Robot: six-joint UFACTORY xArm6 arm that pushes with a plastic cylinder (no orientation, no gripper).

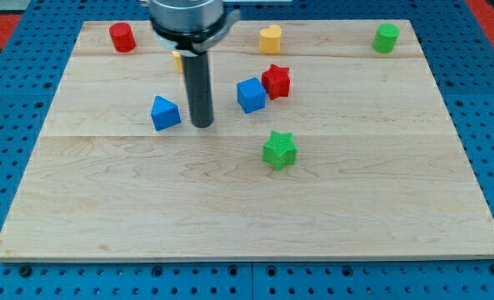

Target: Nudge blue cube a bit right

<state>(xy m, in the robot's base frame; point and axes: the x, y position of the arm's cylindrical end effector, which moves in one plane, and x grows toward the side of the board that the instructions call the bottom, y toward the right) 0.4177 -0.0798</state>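
Observation:
The blue cube (pixel 250 95) sits near the middle of the wooden board, touching a red star-shaped block (pixel 276 81) at its upper right. My tip (pixel 202 125) rests on the board to the cube's left, a short gap away. A second blue block (pixel 165 112), wedge-like, lies just left of my tip.
A green star block (pixel 279 150) lies below the cube. A red cylinder (pixel 122 37), a yellow heart block (pixel 270 38) and a green cylinder (pixel 386 37) line the board's top. A yellow block (pixel 177 58) is partly hidden behind the rod. The board's edge (pixel 247 255) runs along the bottom.

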